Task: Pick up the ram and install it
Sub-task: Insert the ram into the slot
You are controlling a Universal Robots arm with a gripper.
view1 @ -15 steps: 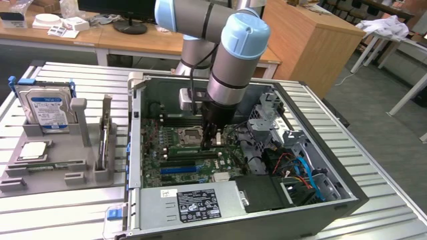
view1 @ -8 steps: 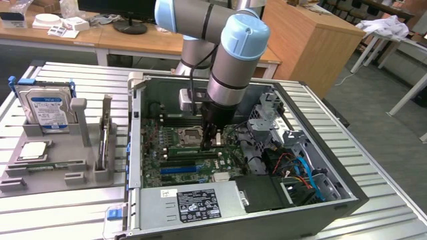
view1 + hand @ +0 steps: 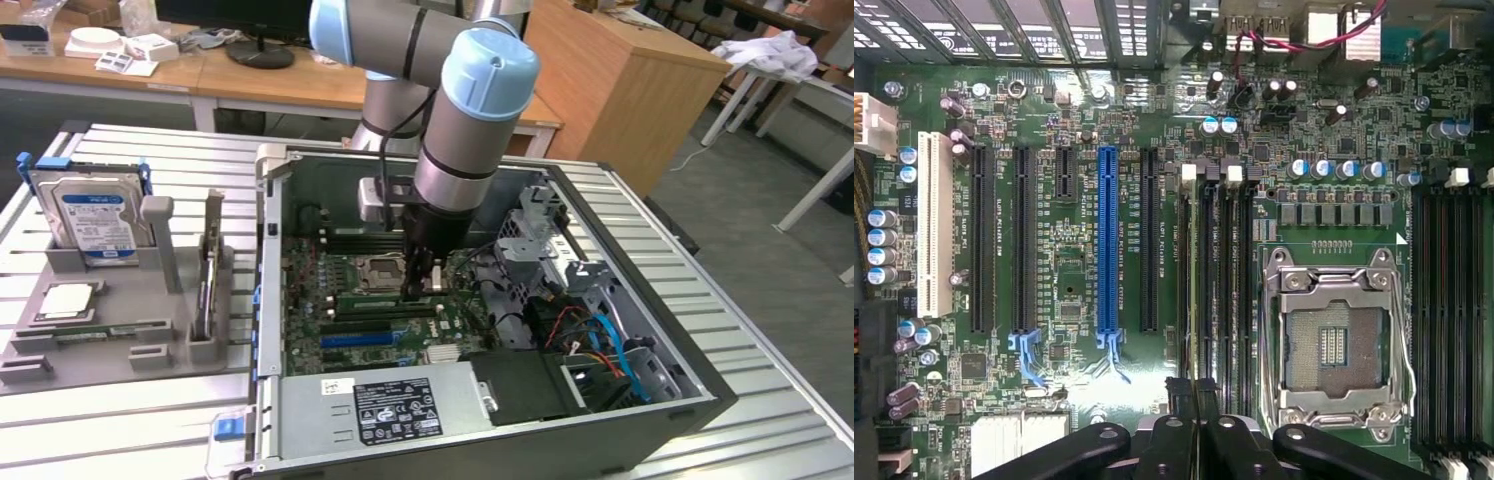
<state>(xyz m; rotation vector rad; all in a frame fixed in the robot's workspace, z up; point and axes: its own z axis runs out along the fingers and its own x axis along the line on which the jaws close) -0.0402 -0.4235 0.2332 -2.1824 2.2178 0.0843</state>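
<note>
Reaches steeply down with the arm point(image 3: 461, 110), elbow high, forearm close to vertical. Points the wrist point(image 3: 447, 185) straight down. Holds the gripper point(image 3: 424, 278) low and upright, fingers point(image 3: 1180, 415) closed on a thin RAM module. Spreads black linkage bars point(image 3: 1069, 450) out to either side behind the closed fingers.

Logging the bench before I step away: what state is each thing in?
Gripper: shut on a RAM module, low over the memory slots.
Computer case: open, side panel off.
Processor socket: empty.
Blue expansion slot: empty.
Hard drive: upright in the gray holder.
Processor chip: lying flat on the holder.
</note>
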